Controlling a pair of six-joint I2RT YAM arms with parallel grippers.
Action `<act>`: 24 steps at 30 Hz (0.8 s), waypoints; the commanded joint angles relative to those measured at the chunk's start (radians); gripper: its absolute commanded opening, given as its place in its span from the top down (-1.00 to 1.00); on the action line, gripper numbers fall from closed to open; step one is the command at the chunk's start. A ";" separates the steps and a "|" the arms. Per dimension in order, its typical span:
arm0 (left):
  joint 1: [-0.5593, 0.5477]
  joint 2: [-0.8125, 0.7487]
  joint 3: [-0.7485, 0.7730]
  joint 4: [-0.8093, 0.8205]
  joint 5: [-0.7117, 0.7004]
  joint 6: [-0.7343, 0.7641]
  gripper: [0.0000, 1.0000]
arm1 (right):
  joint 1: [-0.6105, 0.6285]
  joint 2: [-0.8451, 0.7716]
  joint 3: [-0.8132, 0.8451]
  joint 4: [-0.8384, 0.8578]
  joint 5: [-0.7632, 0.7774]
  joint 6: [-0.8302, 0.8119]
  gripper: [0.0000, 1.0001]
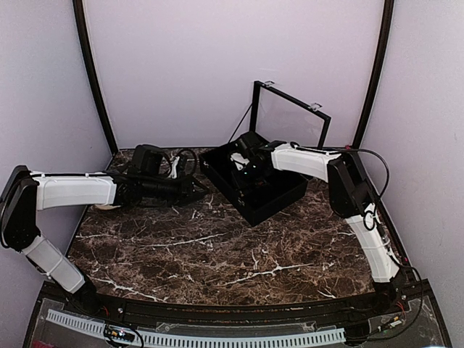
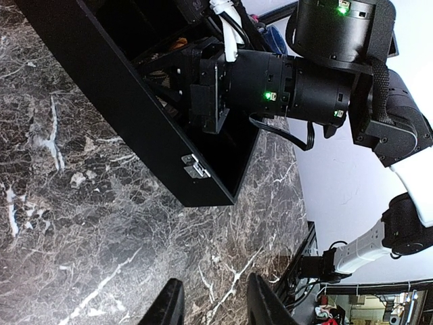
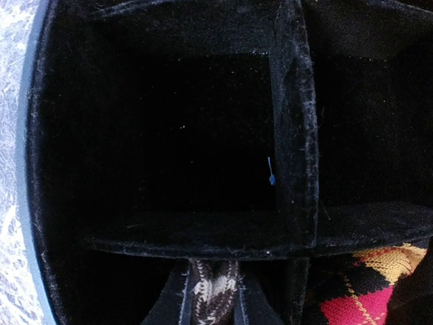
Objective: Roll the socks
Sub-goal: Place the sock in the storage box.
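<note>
The right pincer was down inside the black box, its fingers pinching the tan-diamond sock at one velvet-lined compartment. I judged it was held low so it could be set into that cell rather than dropped. I couldn't tell whether the sock was properly rolled. The red-and-orange sock lay in the neighbouring compartment, just across the divider. The left pincer hung spread, with nothing between its fingers, over the marble surface near the box's outer wall. It looked to be keeping out of the way. The lid stood raised at the back, leaving the box open. I counted two socks, two pincers, one box, and four compartments partly in view.
</note>
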 commanded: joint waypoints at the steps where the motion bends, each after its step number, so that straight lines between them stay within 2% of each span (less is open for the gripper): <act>1: 0.004 0.009 0.034 0.004 0.008 0.011 0.31 | -0.009 0.061 0.026 -0.017 0.000 0.015 1.00; 8: 0.004 0.022 0.039 0.004 0.016 0.013 0.30 | -0.002 0.107 0.084 -0.063 0.006 0.012 0.92; 10: 0.004 0.025 0.039 0.005 0.016 0.011 0.31 | 0.003 0.118 0.100 -0.077 0.015 0.005 0.79; 13: 0.004 0.026 0.040 0.004 0.011 0.013 0.30 | 0.005 0.102 0.085 -0.063 0.021 0.003 0.45; 15: 0.004 0.025 0.042 0.002 0.009 0.016 0.30 | 0.005 0.079 0.061 -0.038 0.027 0.000 0.30; 24: 0.004 0.027 0.043 0.002 0.008 0.019 0.28 | 0.005 -0.013 0.040 0.007 0.078 -0.011 0.14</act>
